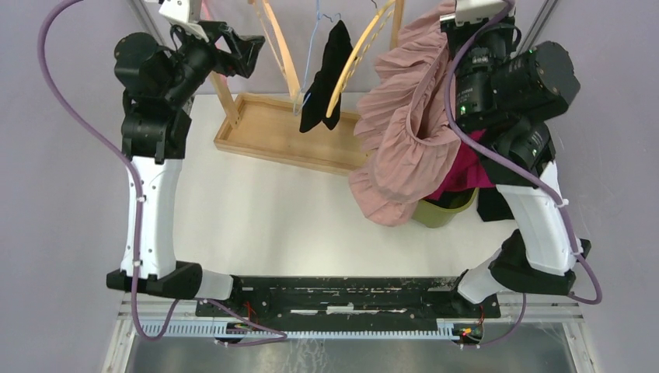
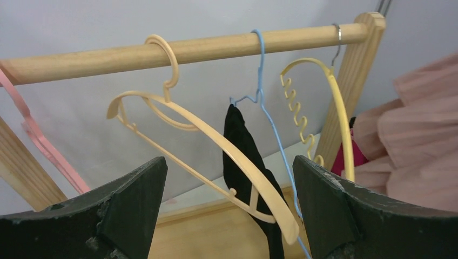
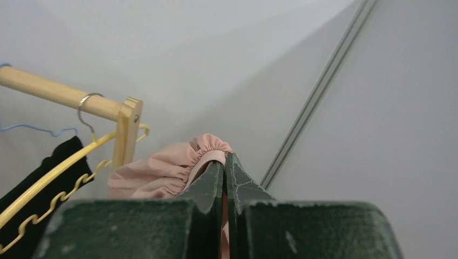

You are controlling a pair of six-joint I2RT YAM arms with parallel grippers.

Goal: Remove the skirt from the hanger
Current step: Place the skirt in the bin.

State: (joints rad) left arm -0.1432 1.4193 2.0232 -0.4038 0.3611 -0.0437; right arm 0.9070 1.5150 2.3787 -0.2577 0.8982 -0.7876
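Observation:
The pink ruffled skirt [image 1: 408,132] hangs free at the right of the wooden rack, off the yellow hanger [image 1: 359,54]. My right gripper [image 3: 224,162] is shut on the skirt's elastic waistband [image 3: 202,154] and holds it up beside the rack's right post [image 3: 127,135]. The yellow hanger [image 2: 337,108] hangs bare from the rod [image 2: 189,49] by its metal hook. My left gripper [image 2: 229,216] is open and empty, raised in front of the rod and facing a cream hanger [image 2: 216,145].
A black garment [image 1: 326,74] hangs on a blue wire hanger [image 2: 267,108]. A pink hanger [image 2: 32,140] hangs at the rod's left end. The rack's wooden tray base [image 1: 264,128] lies on the white table. A green bin [image 1: 447,208] with magenta and black clothes stands under the skirt.

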